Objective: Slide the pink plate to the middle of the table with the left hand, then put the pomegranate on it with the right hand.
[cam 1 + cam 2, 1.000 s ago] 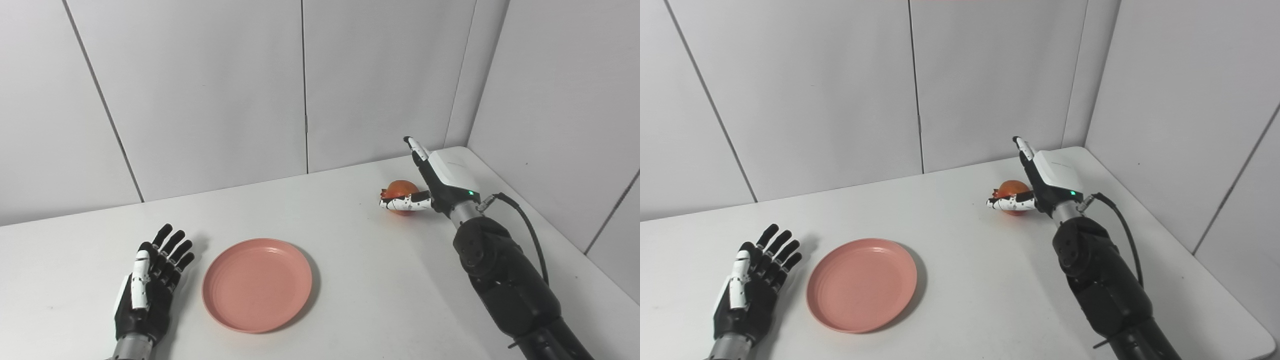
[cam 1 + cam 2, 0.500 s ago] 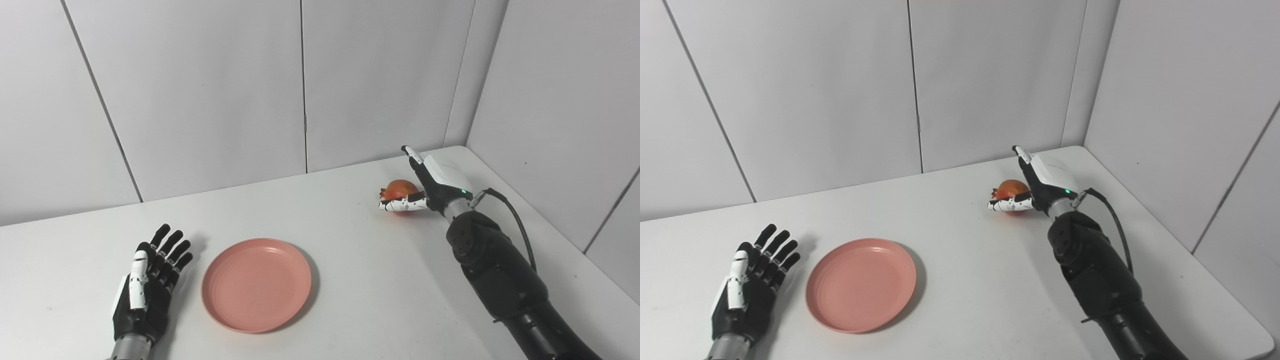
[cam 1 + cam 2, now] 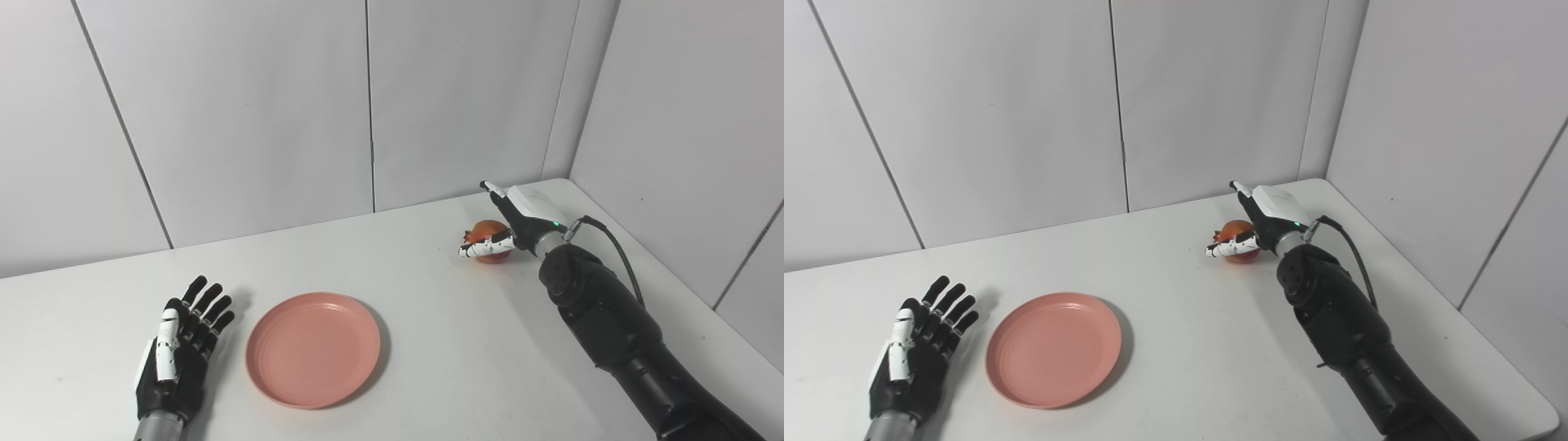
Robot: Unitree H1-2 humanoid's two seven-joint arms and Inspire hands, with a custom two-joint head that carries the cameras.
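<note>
Over the last second the right hand [image 3: 511,229] has sunk onto the pomegranate [image 3: 490,231] at the tabletop's [image 3: 429,318] far right, fingers still spread around it, so a grasp looks imminent, while the left hand [image 3: 177,352] lies open beside the plate [image 3: 313,349]

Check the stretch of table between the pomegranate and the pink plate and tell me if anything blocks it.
Nothing visible blocks it. The pomegranate sits at the far right with the right hand around it, and only bare white table lies between it and the pink plate. The left hand rests open beyond the plate's other side.
</note>
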